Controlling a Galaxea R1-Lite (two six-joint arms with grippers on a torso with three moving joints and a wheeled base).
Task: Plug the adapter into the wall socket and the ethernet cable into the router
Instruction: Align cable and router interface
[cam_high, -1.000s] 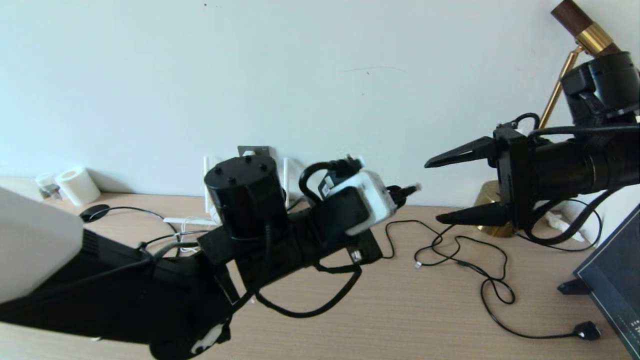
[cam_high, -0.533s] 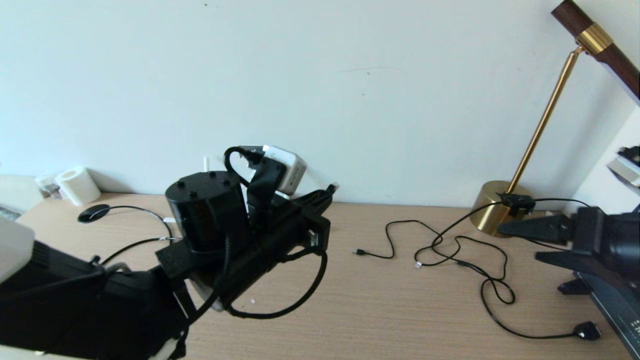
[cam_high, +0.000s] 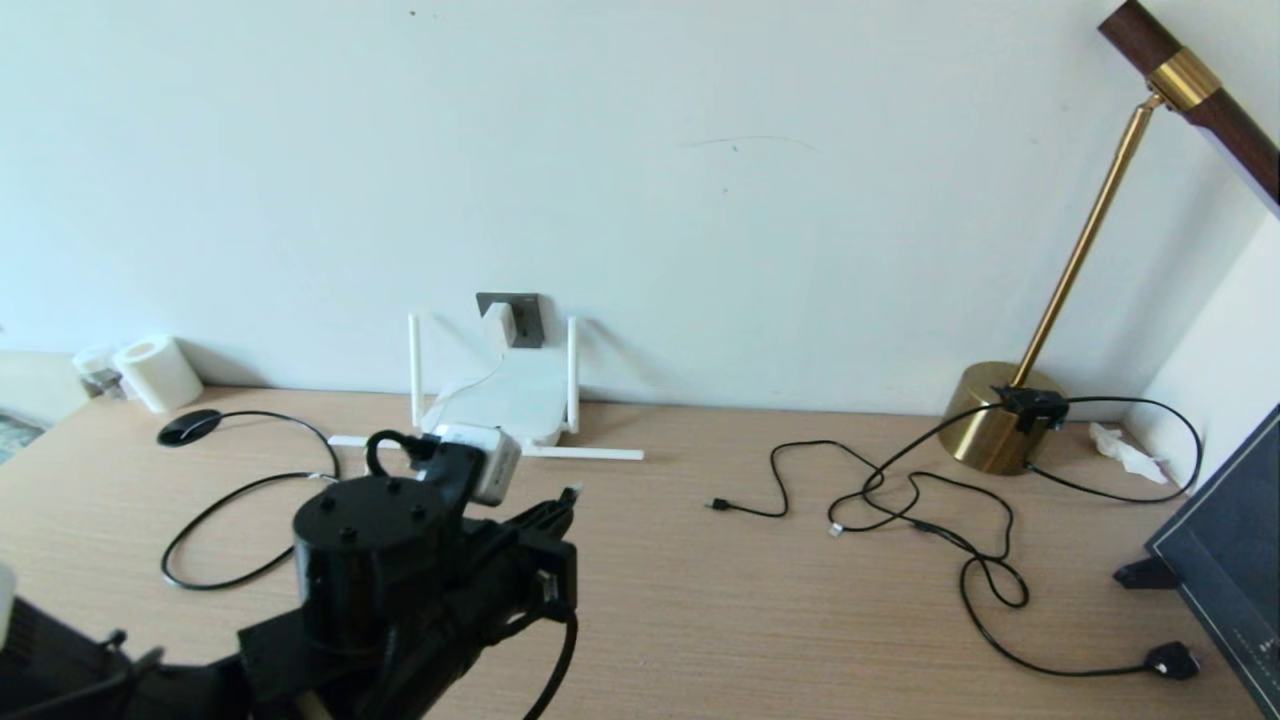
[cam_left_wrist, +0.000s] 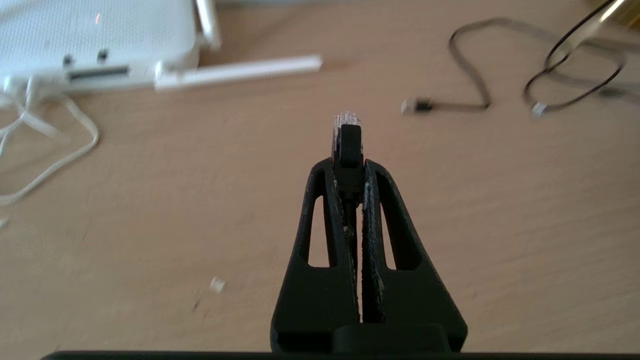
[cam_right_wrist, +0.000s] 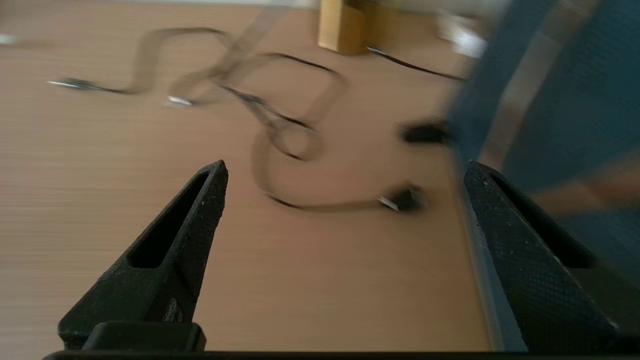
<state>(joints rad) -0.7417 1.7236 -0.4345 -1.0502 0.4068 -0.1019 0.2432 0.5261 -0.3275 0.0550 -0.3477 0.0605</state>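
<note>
My left pincer (cam_left_wrist: 348, 165) is clamped on the ethernet cable's (cam_left_wrist: 347, 137) plug, clear tip sticking out past my fingertips, above the desk (cam_high: 760, 620). The router (cam_left_wrist: 95, 47) lies ahead of it and off to my left, ports facing me. Beyond the router the adapter (cam_high: 497, 323) sits in the wall socket (cam_high: 524, 318). My right pincer (cam_right_wrist: 345, 200) is spread wide, holding nothing, over loose black cords (cam_right_wrist: 280, 125).

Adapter in the socket, ethernet plug held off the router

The white adapter (cam_high: 497, 322) sits in the dark grey wall socket (cam_high: 522, 318); below it the white router (cam_high: 520, 400) leans against the wall. The ethernet cable (cam_left_wrist: 347, 131), clear tip forward, is pinched between black fingers (cam_left_wrist: 320, 200) above the worktop (cam_high: 760, 600), apart from the router.
</note>
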